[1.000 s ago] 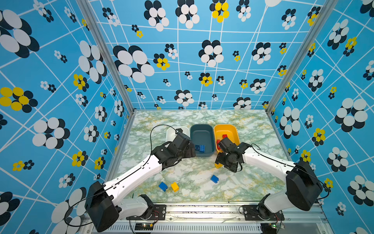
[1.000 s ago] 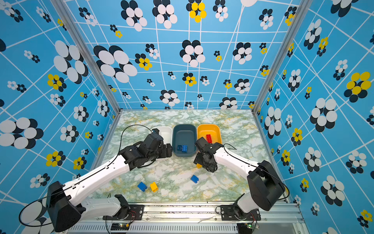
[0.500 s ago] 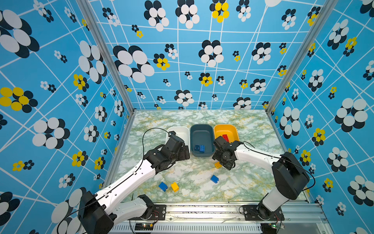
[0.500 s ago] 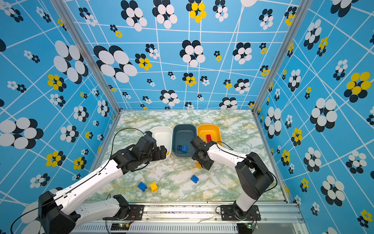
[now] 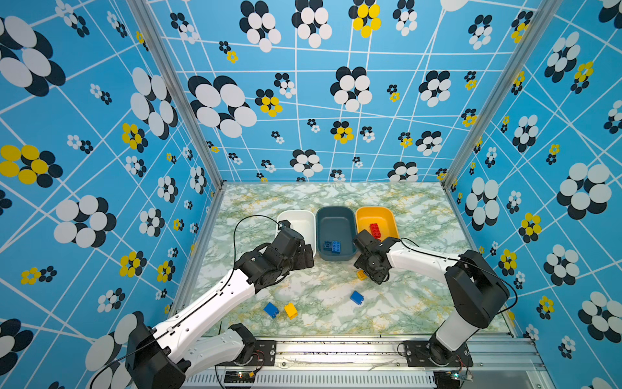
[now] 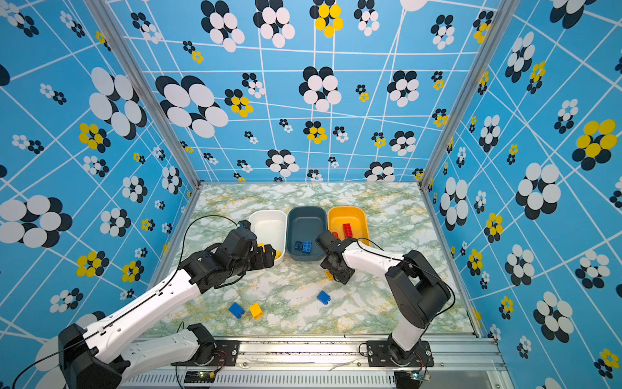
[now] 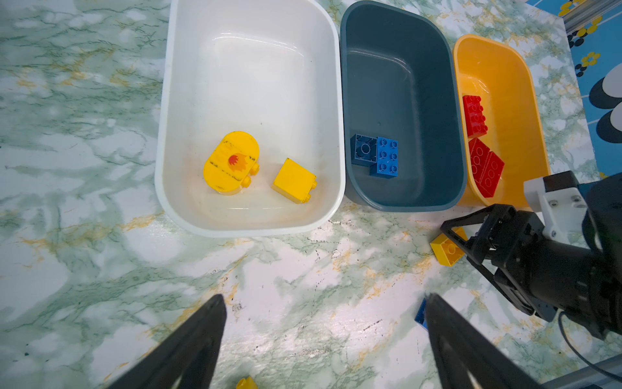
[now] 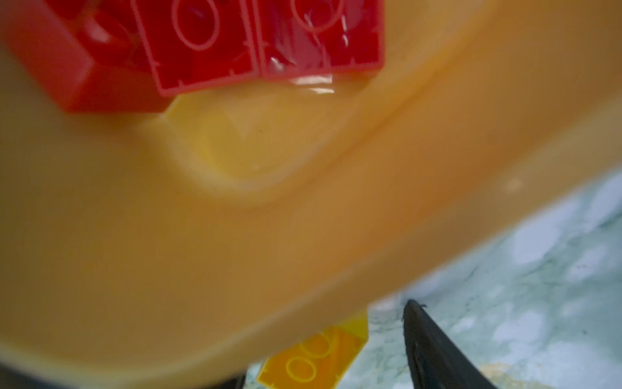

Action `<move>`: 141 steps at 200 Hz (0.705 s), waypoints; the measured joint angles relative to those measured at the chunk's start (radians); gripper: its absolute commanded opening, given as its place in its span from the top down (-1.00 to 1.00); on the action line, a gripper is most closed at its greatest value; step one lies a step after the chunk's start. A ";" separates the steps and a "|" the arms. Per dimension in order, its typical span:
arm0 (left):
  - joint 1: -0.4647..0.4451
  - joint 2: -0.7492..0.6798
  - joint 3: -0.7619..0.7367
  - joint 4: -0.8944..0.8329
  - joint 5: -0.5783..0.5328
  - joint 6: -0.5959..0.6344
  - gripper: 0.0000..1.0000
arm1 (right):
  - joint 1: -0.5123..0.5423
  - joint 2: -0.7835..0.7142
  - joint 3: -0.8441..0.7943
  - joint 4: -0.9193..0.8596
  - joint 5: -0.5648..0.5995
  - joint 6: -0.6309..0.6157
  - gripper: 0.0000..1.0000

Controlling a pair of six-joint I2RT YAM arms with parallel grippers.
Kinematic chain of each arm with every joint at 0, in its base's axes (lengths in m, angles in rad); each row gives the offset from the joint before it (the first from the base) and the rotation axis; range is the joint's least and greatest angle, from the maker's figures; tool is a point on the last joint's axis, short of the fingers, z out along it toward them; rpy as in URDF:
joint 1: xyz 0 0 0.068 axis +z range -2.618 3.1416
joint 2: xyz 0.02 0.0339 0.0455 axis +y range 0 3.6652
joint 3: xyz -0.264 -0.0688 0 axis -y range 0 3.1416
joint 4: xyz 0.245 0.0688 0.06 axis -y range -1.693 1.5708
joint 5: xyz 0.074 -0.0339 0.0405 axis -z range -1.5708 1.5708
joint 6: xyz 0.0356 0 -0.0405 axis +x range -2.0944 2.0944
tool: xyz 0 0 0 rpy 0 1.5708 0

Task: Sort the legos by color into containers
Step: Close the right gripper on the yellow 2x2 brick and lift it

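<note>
Containers: three, namely one white tub [image 7: 252, 84], one dark blue-grey tub [image 7: 397, 84] and one yellow-orange tub [image 7: 505, 84].

White tub contents: two yellow pieces, one rounded yellow piece [image 7: 231, 163] and one yellow cube [image 7: 293, 180].

Dark blue-grey tub contents: two blue bricks, one dark blue brick [image 7: 363, 150] and one lighter blue brick [image 7: 386, 156].

Yellow-orange tub contents: one studded red brick [image 7: 474, 116] plus a red cluster [image 7: 486, 168] that reads as one or two bricks; the count cannot be settled.

Loose on the table [image 5: 404, 303]: four bricks. Two are yellow, the rear yellow brick [image 7: 446, 249] and the front yellow brick [image 5: 290, 310]. Two are blue, the middle blue brick [image 5: 356, 298] and the front blue brick [image 5: 271, 310].

Totals: yellow four, blue four, red two or three.
</note>
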 measured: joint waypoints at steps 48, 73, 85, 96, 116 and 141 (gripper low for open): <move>0.002 -0.024 0.000 -0.026 0.000 0.002 -0.88 | 0.020 0.008 -0.008 0.007 0.014 0.009 -0.04; 0.002 -0.045 0.000 -0.031 -0.001 0.000 -0.88 | 0.026 0.009 -0.012 0.007 0.022 0.015 0.16; 0.002 -0.054 -0.002 -0.030 -0.001 -0.005 -0.88 | 0.027 0.008 -0.015 0.006 0.027 0.018 0.25; 0.002 -0.062 -0.004 -0.030 -0.001 -0.007 -0.88 | 0.029 0.003 -0.017 0.008 0.032 0.017 0.31; 0.002 -0.072 -0.015 -0.030 -0.002 -0.019 -0.89 | 0.035 -0.010 -0.029 0.010 0.039 0.018 0.40; 0.002 -0.088 -0.035 -0.034 -0.002 -0.029 -0.89 | 0.048 -0.038 -0.038 -0.009 0.045 0.005 0.44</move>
